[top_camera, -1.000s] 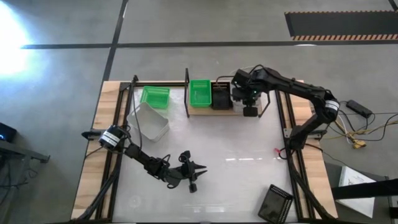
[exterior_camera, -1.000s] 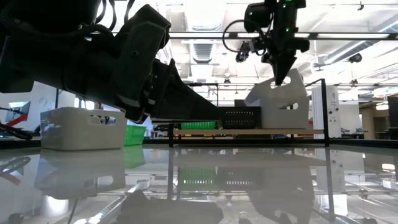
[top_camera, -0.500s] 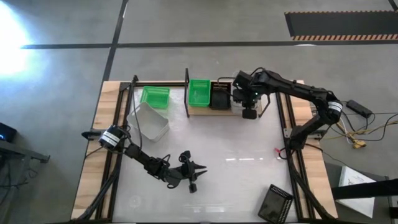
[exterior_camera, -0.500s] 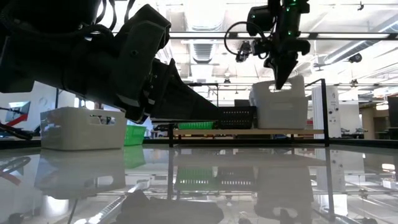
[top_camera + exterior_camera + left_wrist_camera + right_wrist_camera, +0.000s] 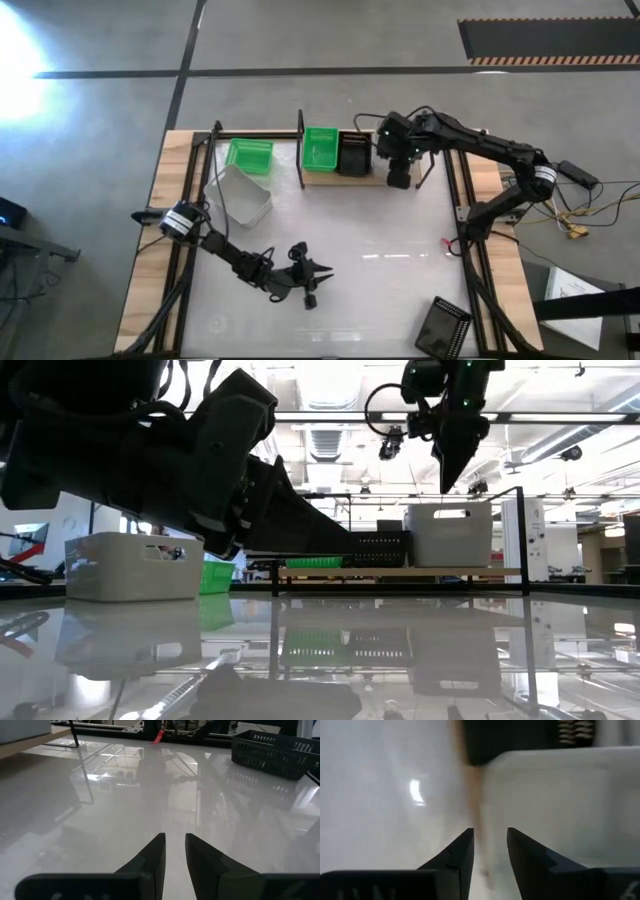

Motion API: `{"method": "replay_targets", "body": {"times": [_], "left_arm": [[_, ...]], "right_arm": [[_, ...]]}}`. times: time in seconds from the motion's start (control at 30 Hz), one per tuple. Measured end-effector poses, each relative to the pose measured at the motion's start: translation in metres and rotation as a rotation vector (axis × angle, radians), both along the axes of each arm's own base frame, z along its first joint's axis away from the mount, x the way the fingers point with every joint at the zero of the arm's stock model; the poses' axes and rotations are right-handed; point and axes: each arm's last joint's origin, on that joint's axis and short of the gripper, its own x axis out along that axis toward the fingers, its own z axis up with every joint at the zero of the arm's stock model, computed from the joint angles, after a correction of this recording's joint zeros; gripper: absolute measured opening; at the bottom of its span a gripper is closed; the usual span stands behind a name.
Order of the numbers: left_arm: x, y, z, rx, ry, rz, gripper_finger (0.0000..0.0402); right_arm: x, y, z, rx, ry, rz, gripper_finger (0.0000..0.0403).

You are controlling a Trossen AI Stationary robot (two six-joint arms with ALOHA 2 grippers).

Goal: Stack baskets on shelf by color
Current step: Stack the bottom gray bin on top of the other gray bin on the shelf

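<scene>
The right gripper is hanging just above the white bin, which is standing upright at the right end of the shelf. Its fingers are apart only by a narrow gap and are holding nothing; in the low view the tips are clear of the bin's rim. Beside this bin on the shelf are sitting a black bin and a green bin.

The left gripper is waiting low over the near side of the table, its fingers nearly closed and empty.

Off the shelf, three bins are lying apart: a second green bin and a second white bin at the far left, touching or almost touching, and a black mesh bin at the near right corner.

These bins are looking light, thin-walled and stiff, with smooth plastic that could be slipping in the fingers. I judge that the best hold is on a short wall at the rim, one finger inside and one outside, near the middle so the bin is not tilting. The mesh bin is probably giving more friction.
</scene>
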Motion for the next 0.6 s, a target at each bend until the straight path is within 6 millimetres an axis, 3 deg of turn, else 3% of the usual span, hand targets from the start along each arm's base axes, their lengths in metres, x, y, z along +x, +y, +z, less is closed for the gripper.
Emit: {"method": "replay_targets", "body": {"times": [0.13,0.3,0.43,0.6], "left_arm": [[0.002,0.004,0.0,0.0,0.0,0.012,0.0058],[0.003,0.006,0.0,0.0,0.0,0.018,0.0058],[0.003,0.005,0.0,-0.005,0.002,0.004,0.0058],[0.003,0.005,0.001,-0.011,-0.006,-0.001,0.0058]], "right_arm": [[0.007,0.008,-0.009,0.132,-0.08,0.038,0.0104],[0.013,0.007,-0.039,0.178,-0.029,0.04,0.0076],[0.01,0.006,-0.053,0.131,0.047,0.017,0.0054],[0.005,0.005,-0.052,0.063,0.098,-0.03,0.0038]]}}
